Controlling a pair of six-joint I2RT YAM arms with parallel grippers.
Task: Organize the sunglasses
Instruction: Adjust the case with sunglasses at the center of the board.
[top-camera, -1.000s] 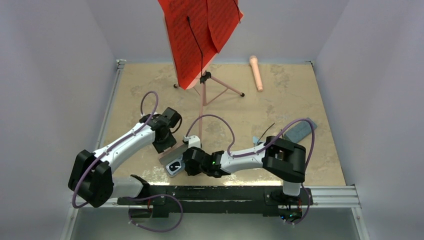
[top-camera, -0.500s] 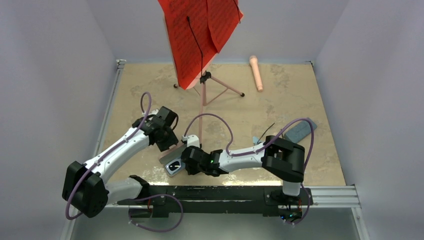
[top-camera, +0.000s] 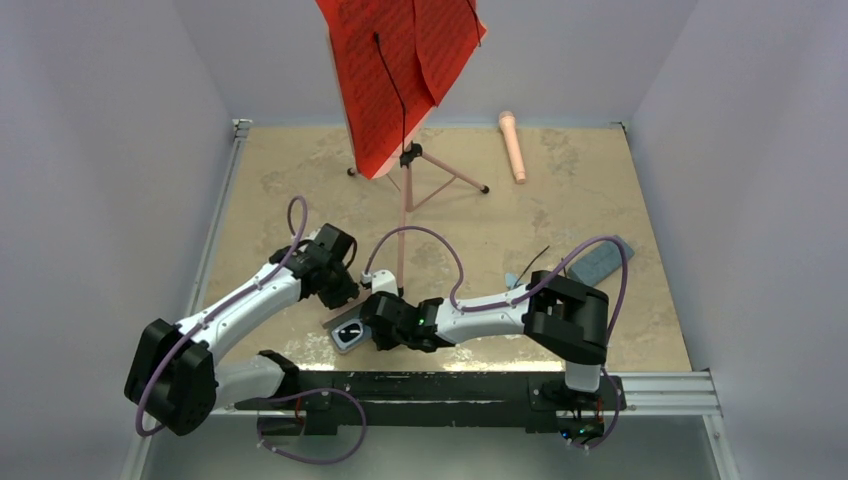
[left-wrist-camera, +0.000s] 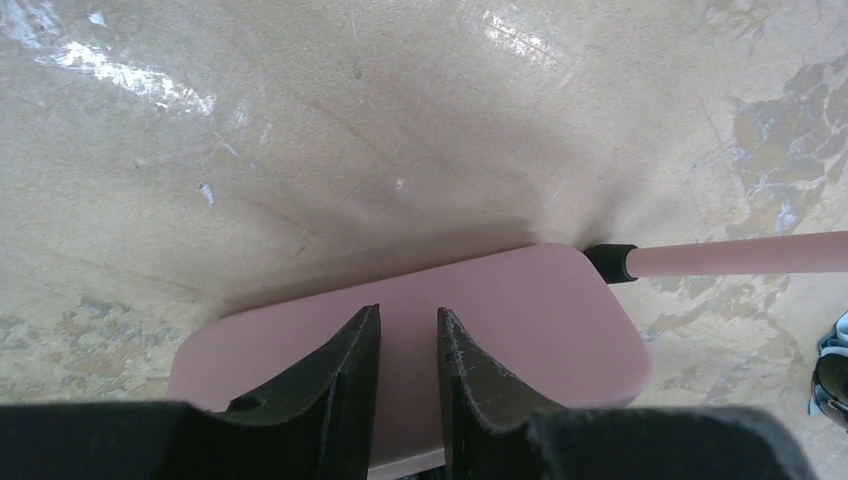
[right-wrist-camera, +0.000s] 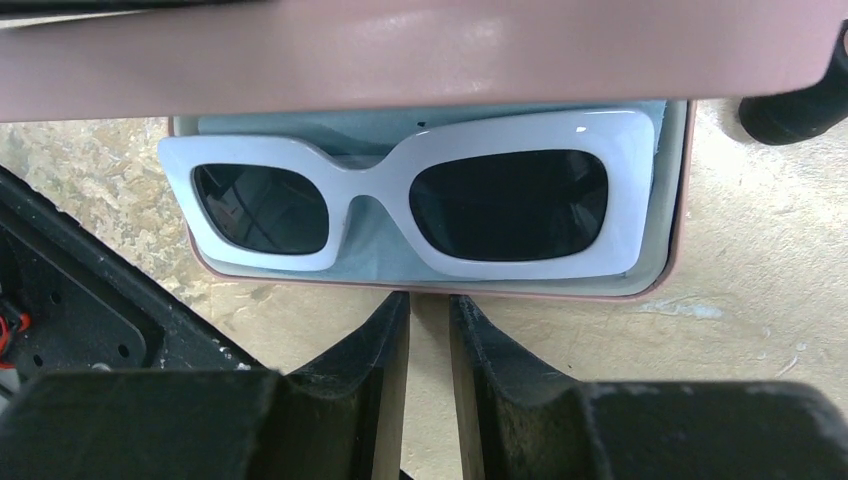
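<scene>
The pink case (top-camera: 336, 316) lies open near the table's front edge, its lid (left-wrist-camera: 520, 320) tilted low over the tray. The white-framed sunglasses (right-wrist-camera: 385, 190) lie folded inside it, also seen from above (top-camera: 350, 333). My left gripper (left-wrist-camera: 408, 312) is part open and empty, its tips against the lid's outer face (top-camera: 338, 292). My right gripper (right-wrist-camera: 430, 298) is nearly shut and empty, its tips at the case's near rim (top-camera: 368, 320). The black sunglasses (top-camera: 537, 260) show only a thin arm behind my right arm.
A grey-blue flat case (top-camera: 600, 262) lies at the right. A music stand with red sheets (top-camera: 400, 60) stands at the back; one pink leg (left-wrist-camera: 740, 255) ends beside the case. A pink microphone-like stick (top-camera: 512, 145) lies far back.
My left arm has swung forward and right, bringing the pink lid lower over the tray. My right gripper has stayed at the case's near rim.
</scene>
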